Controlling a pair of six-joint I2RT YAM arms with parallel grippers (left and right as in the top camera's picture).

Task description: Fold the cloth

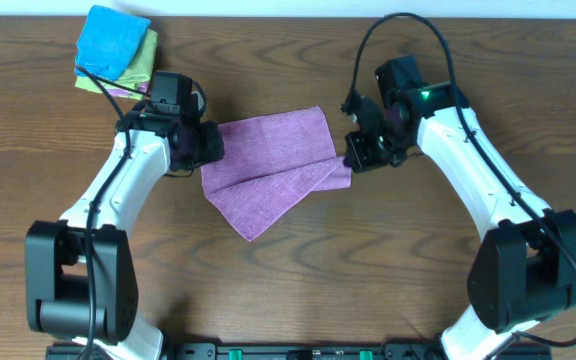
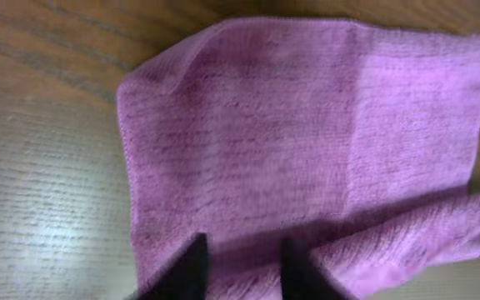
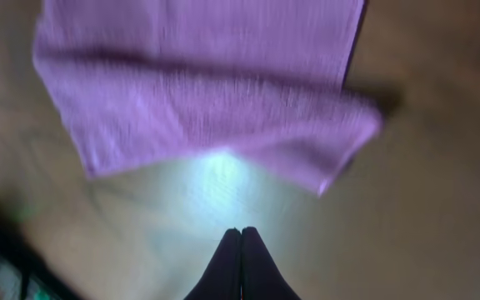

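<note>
Cloth (image 1: pixel 268 168) lies folded over on the table (image 1: pixel 388 270). Left gripper (image 2: pixel 244 254) hovers slightly open above its edge. Right gripper (image 3: pixel 241 237) sits pinched shut, empty, just beside it.

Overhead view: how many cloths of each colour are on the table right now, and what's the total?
purple cloth: 2
blue cloth: 1
light green cloth: 1
Total: 4
</note>
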